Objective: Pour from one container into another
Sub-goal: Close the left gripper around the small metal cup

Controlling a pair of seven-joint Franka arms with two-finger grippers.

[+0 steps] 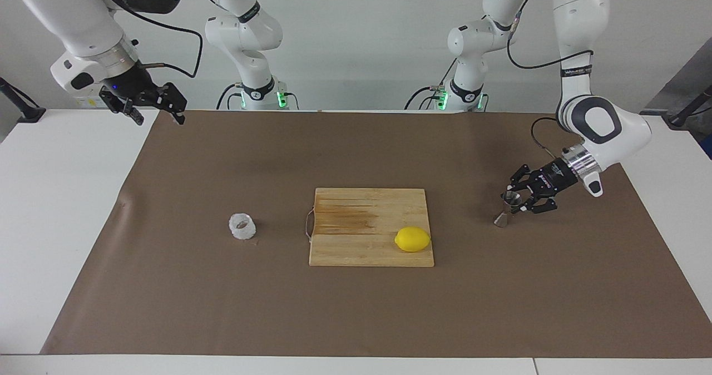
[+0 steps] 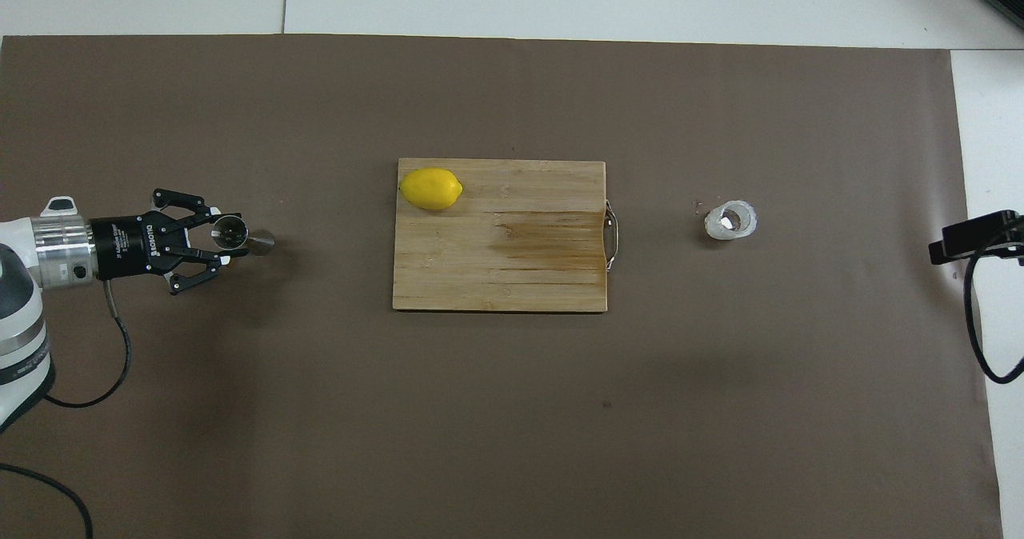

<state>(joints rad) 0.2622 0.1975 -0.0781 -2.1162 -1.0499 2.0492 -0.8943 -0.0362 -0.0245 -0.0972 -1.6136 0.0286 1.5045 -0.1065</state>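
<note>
The steel jigger (image 1: 507, 209) is clasped at its upper cone by the left end effector (image 1: 521, 202) — presumably to steady it for filling from the crinkly cup (image 1: 242, 226) — while the right end effector (image 1: 153, 108), released, waits above the desk (image 1: 67, 208) edge.

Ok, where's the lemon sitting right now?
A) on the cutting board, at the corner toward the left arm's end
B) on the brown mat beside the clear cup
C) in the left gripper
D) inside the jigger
A: the lemon rests on the wooden cutting board, at its corner farther from the robots, toward the left arm's end.
</note>
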